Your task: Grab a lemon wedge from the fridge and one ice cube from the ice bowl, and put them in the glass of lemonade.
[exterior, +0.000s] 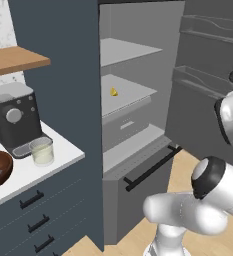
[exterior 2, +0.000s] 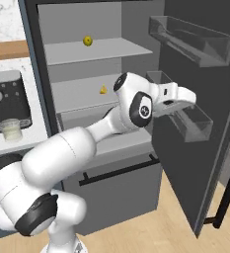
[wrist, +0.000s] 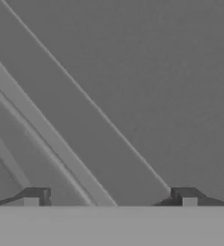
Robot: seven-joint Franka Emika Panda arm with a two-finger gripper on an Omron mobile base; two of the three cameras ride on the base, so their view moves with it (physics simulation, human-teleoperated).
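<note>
Reaching into the open fridge (exterior 2: pixel 195 143), we hold the claw (wrist: pixel 108 194) spread wide and empty beside the door bins, ready for the wedge (exterior 2: pixel 103 89), which sits on a shelf well to its left, the glass (exterior: pixel 42 151) farther left on the counter.

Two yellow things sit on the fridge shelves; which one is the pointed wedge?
The lemon wedge on the lower of the two shelves: small and pointed. The whole lemon on the shelf above is round.
</note>
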